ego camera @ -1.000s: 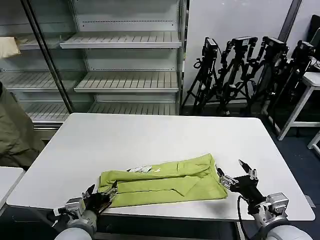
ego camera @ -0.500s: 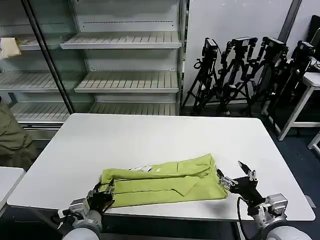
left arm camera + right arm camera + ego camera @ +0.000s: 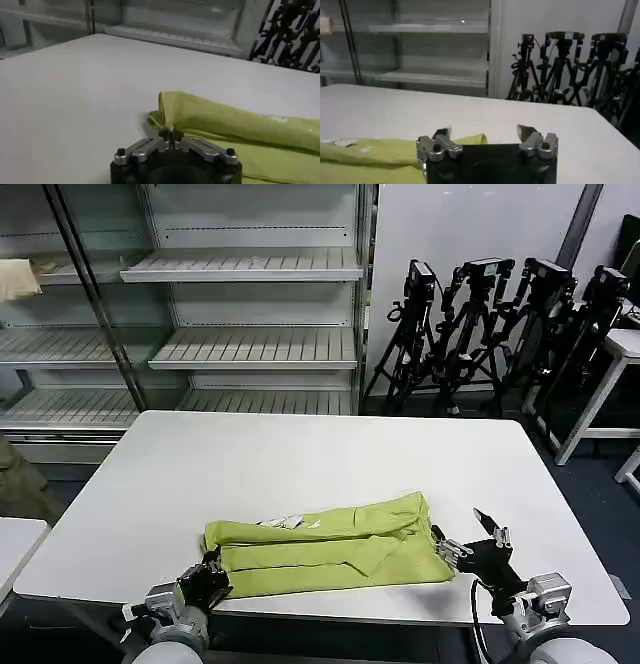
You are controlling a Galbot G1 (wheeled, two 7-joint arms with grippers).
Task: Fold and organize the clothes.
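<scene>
Lower centre of the head view: lime T-shirt [image 3: 325, 546] lies on the white tabletop [image 3: 300, 459] as a long band near the front edge, already doubled lengthwise, with a bit of white print peeking out along its upper edge. Left gripper [image 3: 211, 576] sits at the band's lower-left corner, fingers pressed together, apparently on the cloth edge. Right gripper [image 3: 470, 542] is at the lower right, just off the shirt's right end, fingers spread, not holding anything. Reads like only the left end is being handled for now, with the left end pinned and the right not yet taken.

Around it: glass-fronted shelving [image 3: 200, 304] across the upper left, a cluster of tripods [image 3: 500, 324] upper right, a drab olive garment [image 3: 18, 479] at the left edge and a pale beige cloth [image 3: 18, 279] on a shelf upper left. All are well apart from the shirt; the tabletop beyond the band is bare, so I see nothing blocking a fold.

Left wrist view: fingertips [image 3: 170, 134] meet at lower centre, right at the shirt's folded corner, which stands up a little from the tabletop. Looks like a pinch on that edge, though the contact is tight to judge.

Right wrist view: right gripper fingers [image 3: 440, 136] stand apart at the bottom, with the yellow-green shirt end lying low at lower left behind the left-hand finger, none of it between them.
</scene>
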